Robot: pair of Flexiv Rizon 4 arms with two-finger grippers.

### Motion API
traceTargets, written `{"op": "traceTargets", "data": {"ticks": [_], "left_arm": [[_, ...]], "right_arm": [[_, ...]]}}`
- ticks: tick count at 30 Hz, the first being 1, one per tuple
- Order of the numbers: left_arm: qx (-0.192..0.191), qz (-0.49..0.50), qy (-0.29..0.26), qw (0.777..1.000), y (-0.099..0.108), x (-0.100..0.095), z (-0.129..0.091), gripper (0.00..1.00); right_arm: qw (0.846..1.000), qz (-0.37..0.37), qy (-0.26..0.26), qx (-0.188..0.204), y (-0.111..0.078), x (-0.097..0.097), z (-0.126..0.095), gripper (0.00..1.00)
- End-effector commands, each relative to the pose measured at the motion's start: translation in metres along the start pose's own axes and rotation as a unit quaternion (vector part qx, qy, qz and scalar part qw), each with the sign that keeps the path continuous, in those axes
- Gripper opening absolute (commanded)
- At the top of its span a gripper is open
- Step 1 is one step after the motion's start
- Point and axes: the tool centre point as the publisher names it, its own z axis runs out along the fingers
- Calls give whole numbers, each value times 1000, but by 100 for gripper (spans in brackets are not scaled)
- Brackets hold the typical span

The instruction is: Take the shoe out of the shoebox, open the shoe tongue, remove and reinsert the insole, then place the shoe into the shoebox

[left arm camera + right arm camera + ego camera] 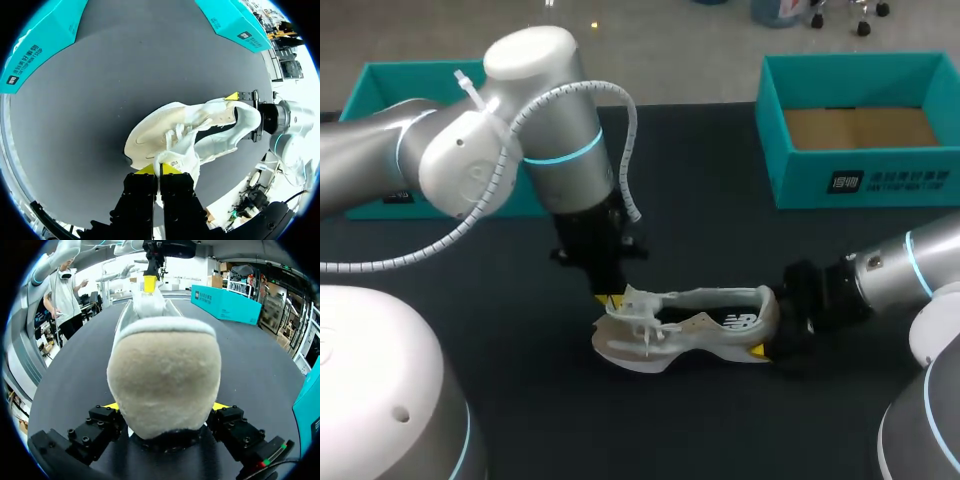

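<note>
on the table (700, 190) the shoe (705, 318) lies 9-to-3 o'clock, heel (165, 385) at 3 clamped by the right gripper (767, 338), tongue (175, 157) toward 9 pinched narrowly by the left gripper (610, 298).

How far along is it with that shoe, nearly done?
Early on, I'd say. Done: the shoe is out of the open shoebox and lies on the table. In hand: the right gripper clamps the heel while the left gripper pinches the tongue, seemingly to open it. Left: taking out and refitting the insole, which I cannot see, then putting the shoe back in the box.
</note>
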Motion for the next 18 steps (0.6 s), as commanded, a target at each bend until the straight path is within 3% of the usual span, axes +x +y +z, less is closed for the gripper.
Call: {"op": "traceTargets", "data": {"ticks": [1,8,14,15,16,17,18], "left_arm": [[-20,-5,-30,999,-12,7,18,0],[-34,-12,-54,998,-17,4,42,0],[-36,-14,-63,997,-17,6,43,0],[-36,-12,-62,997,-17,6,43,4],[-36,-11,-61,997,-18,7,42,25],[-36,-9,-61,997,-17,7,42,40],[-36,-8,-60,998,-17,8,41,65]], "right_arm": [[1000,0,-1,1,-2,0,2,0],[1000,0,-1,1,-2,0,2,0],[1000,0,-1,1,-2,0,2,0],[1000,0,-1,1,-2,0,2,0],[1000,0,-1,1,-2,0,2,0],[1000,0,-1,1,-2,0,2,0],[1000,0,-1,1,-2,0,2,0]]}}
